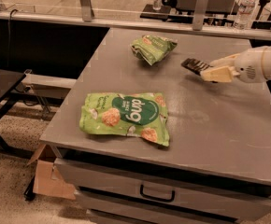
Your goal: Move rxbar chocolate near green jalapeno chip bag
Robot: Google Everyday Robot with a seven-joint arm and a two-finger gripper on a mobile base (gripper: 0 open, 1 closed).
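The rxbar chocolate [194, 65] is a slim dark bar with pale markings, held at its right end by my gripper [209, 72], which comes in from the right edge just above the grey table [219, 120]. The gripper is shut on the bar. The green jalapeno chip bag [153, 48], small and wrinkled with orange-red patches, lies at the back middle of the table, a short way left of the bar's free end.
A larger flat bright-green bag [126, 117] with a dark-green oval logo lies at the front left of the table. Drawers [157, 193] sit below the top. Water bottles [246, 6] stand on a counter behind. A cardboard box [49, 177] is on the floor at left.
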